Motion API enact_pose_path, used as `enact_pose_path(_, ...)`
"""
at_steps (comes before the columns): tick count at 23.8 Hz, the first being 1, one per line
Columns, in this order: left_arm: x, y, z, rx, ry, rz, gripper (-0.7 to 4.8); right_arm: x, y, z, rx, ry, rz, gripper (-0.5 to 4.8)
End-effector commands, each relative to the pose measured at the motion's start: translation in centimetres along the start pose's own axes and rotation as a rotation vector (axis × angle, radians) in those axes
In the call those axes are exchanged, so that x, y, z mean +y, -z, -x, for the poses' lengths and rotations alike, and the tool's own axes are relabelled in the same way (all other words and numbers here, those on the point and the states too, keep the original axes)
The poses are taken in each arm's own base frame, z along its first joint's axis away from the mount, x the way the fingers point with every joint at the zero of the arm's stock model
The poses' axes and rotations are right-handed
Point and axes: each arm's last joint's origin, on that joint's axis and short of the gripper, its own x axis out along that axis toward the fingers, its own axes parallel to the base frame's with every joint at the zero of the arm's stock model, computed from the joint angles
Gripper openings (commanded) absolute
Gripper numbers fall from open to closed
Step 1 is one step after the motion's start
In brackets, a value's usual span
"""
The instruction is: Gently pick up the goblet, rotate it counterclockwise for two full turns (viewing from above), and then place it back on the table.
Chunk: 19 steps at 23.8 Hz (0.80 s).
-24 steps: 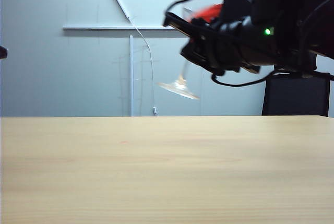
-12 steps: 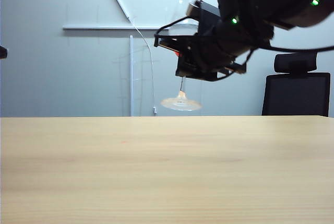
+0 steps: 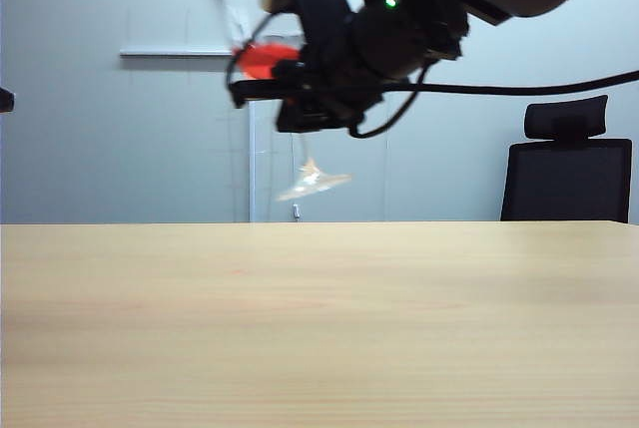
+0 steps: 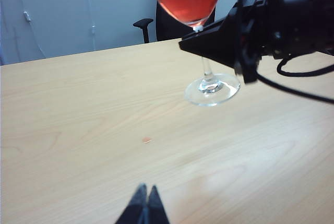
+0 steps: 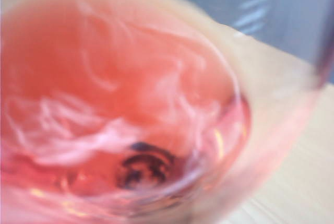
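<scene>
Exterior view: right gripper (image 3: 262, 84) clamps goblet (image 3: 300, 139) at stem, tilted, above table (image 3: 319, 328). Left gripper (image 4: 144, 203) pressed shut, w/ nothing held.

The goblet (image 4: 201, 36) is clear, glossy glass holding red liquid. The tabletop (image 4: 78, 130) is pale wood grain, smooth with a soft sheen. The right gripper (image 4: 209, 44) looks matt black plastic.

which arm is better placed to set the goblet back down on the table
Right. The right gripper is shut on the goblet at its stem, holding it above the table. The left gripper is shut and empty, well short of the glass.
</scene>
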Motion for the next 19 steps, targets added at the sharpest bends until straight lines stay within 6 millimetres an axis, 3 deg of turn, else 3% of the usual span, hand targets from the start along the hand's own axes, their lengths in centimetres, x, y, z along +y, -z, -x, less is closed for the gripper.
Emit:
enact_pose_path(1,0.0,-0.3,0.0,-0.023,0.002,-0.002,-0.05,1.0,-1.8,0.7,-0.173,-0.007,0.045,-0.06)
enact_pose_path(8,0.0,-0.3,0.0,-0.022,0.002,-0.002,-0.05,1.7,-0.7,2.8,-0.429,-0.189,-0.048,-0.06)
enact_pose_path(19,0.0,-0.3,0.0,-0.022,0.002,-0.002,-0.05,0.4,2.6,4.8,-0.451,-0.191,-0.253,-0.06)
